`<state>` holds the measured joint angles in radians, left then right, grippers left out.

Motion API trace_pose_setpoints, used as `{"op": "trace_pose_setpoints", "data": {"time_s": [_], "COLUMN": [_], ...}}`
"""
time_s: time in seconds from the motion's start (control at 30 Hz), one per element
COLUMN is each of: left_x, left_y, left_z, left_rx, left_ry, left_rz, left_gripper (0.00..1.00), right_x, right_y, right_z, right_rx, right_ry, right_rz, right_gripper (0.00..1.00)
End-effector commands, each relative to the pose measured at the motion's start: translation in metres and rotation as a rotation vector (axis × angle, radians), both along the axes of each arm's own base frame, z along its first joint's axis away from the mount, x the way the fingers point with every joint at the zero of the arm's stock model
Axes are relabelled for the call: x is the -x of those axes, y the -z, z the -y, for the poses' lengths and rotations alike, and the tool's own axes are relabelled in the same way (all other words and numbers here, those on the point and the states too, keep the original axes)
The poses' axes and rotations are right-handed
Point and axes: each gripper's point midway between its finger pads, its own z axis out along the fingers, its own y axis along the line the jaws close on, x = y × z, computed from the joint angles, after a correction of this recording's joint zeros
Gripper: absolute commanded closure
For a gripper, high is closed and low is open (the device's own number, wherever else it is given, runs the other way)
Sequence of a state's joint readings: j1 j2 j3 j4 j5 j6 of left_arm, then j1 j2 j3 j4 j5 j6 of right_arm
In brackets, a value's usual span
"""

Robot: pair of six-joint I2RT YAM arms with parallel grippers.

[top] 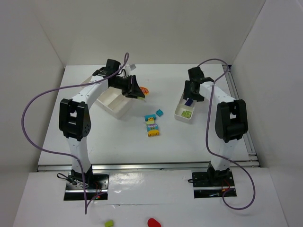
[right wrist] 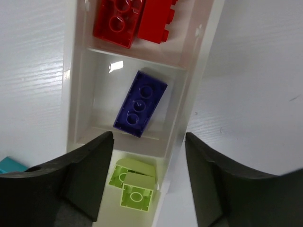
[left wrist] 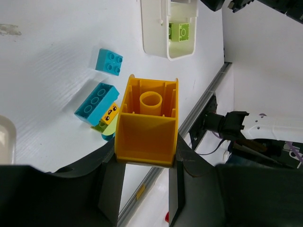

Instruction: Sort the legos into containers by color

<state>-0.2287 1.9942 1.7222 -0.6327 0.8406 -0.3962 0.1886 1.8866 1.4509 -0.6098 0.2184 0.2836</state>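
Legos [top: 152, 126] not in a tray lie together at the middle of the table [top: 118, 142]: a small cyan brick [left wrist: 109, 62], a longer cyan brick [left wrist: 96, 102], and a yellow and lime piece [left wrist: 111, 113] touching the longer one. From this group the wide tray [top: 110, 100] is at 10 o'clock and the narrow tray [right wrist: 191, 94] at 2 o'clock.

The left gripper [left wrist: 147, 163] is clamped on an orange-yellow brick [left wrist: 147, 118], hollow underside toward the wrist camera, at 11 o'clock from the group.

The right gripper [right wrist: 149, 161] hangs over the narrow tray, fingers apart and holding nothing. Below it a dark purple brick [right wrist: 140, 104] lies flat in the middle compartment. In the wrist view, red bricks [right wrist: 118, 21] fill the 12 o'clock compartment and lime green bricks [right wrist: 132, 182] the 6 o'clock one.
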Motion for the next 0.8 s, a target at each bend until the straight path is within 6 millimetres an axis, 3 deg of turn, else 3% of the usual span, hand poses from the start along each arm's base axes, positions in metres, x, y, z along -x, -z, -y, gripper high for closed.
{"op": "trace_pose_setpoints", "data": {"time_s": [0.0, 0.1, 0.17, 0.23, 0.3, 0.33, 0.37, 0.43, 0.5, 0.63, 0.77], "left_x": [0.003, 0.007, 0.012, 0.022, 0.037, 0.040, 0.048, 0.059, 0.069, 0.081, 0.084], "left_y": [-0.038, -0.037, -0.042, -0.045, -0.061, -0.061, -0.069, -0.075, -0.081, -0.091, -0.093], "left_z": [0.006, 0.009, 0.010, 0.017, 0.025, 0.026, 0.031, 0.036, 0.044, 0.051, 0.055], "left_rx": [0.026, 0.019, 0.032, 0.079, 0.156, 0.177, 0.205, 0.245, 0.286, 0.390, 0.413], "left_ry": [0.013, 0.035, 0.053, 0.118, 0.203, 0.235, 0.273, 0.331, 0.382, 0.475, 0.506], "left_rz": [0.077, 0.083, 0.091, 0.098, 0.122, 0.145, 0.169, 0.194, 0.206, 0.220, 0.235], "left_gripper": [1.00, 1.00, 1.00, 1.00, 1.00, 1.00, 1.00, 1.00, 1.00, 1.00, 1.00], "right_x": [-0.017, -0.025, -0.029, -0.026, -0.015, -0.003, 0.004, 0.022, 0.032, 0.059, 0.070], "right_y": [-0.020, -0.039, -0.062, -0.101, -0.118, -0.143, -0.148, -0.165, -0.168, -0.170, -0.176], "right_z": [-0.008, -0.010, -0.018, -0.033, -0.050, -0.071, -0.084, -0.104, -0.116, -0.158, -0.184], "right_rx": [-0.023, -0.039, -0.080, -0.169, -0.248, -0.359, -0.418, -0.560, -0.644, -0.878, -0.914], "right_ry": [-0.023, -0.014, -0.036, -0.096, -0.188, -0.305, -0.366, -0.510, -0.584, -0.795, -0.903], "right_rz": [0.100, 0.151, 0.207, 0.308, 0.348, 0.389, 0.401, 0.400, 0.374, 0.294, 0.275], "right_gripper": [0.29, 0.29, 0.40, 0.52, 0.52, 0.52, 0.47, 0.27, 0.16, 0.10, 0.05]}}
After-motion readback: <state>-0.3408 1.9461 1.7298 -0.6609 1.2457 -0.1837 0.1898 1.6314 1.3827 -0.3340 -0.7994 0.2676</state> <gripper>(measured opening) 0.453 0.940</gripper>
